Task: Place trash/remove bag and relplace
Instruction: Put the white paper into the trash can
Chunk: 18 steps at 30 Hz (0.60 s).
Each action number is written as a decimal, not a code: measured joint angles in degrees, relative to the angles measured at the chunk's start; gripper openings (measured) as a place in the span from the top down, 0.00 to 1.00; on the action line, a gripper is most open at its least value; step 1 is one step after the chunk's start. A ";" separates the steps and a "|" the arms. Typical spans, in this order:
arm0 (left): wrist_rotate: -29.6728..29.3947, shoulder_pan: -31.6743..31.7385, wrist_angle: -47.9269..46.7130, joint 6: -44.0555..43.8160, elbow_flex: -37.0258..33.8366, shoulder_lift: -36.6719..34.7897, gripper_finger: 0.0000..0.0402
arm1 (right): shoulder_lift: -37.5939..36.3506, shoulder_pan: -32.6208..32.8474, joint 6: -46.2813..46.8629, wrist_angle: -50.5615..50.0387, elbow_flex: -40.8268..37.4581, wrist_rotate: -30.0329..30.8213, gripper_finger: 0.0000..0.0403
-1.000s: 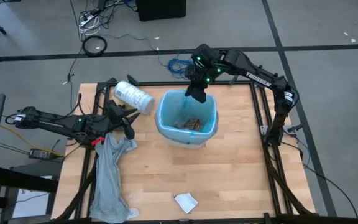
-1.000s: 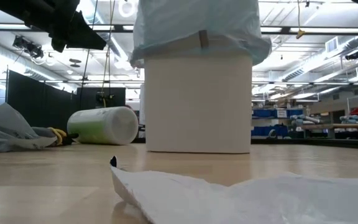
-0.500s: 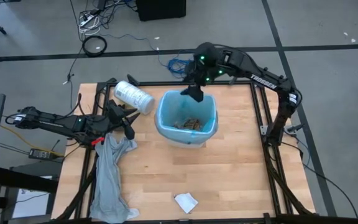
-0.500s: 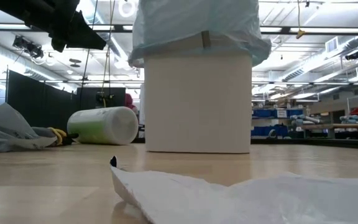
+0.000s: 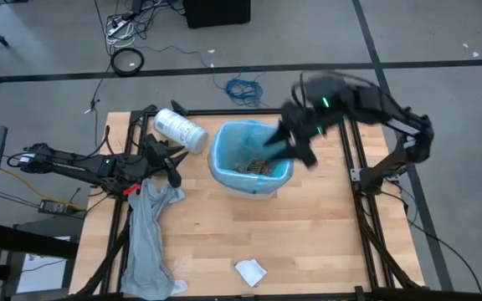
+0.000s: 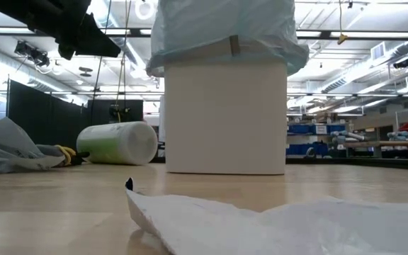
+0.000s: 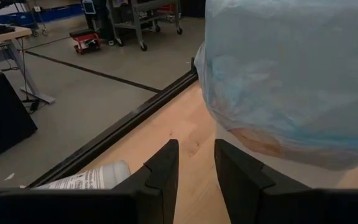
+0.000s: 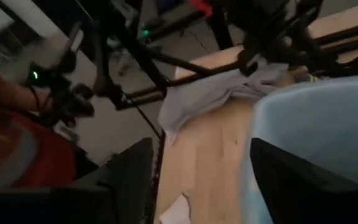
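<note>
The white bin [image 6: 225,117] stands mid-table, lined with the light-blue bag [image 5: 251,159], whose edge is folded over the rim [image 6: 225,32]. Brown and white trash [image 5: 253,167] lies inside it. A crumpled white paper [image 5: 250,272] lies near the table's front edge, and close up in the low view [image 6: 275,227]. My right gripper [image 5: 281,147] is open and blurred above the bin's right rim; in its wrist view [image 8: 197,180] the bag [image 8: 319,124] shows beside one finger. My left gripper [image 5: 167,163] waits at the table's left, narrowly open [image 7: 194,162], pointing at the bag [image 7: 291,74].
A white printed roll [image 5: 180,128] lies on its side left of the bin's far side. A long limp grey sheet [image 5: 149,234] lies along the left edge below my left gripper. Bare wood lies in front of and right of the bin.
My right gripper has swung quickly from above the bin's far rim toward the table's right and near side, and now stands over the bin's right rim; its arm has swung out to the right. The bin, the bag and my left arm have kept still.
</note>
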 joint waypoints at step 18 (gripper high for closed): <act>1.60 -0.01 -0.88 -0.04 -0.02 0.00 0.72 | 22.96 38.77 19.08 -11.31 -0.04 44.91 0.46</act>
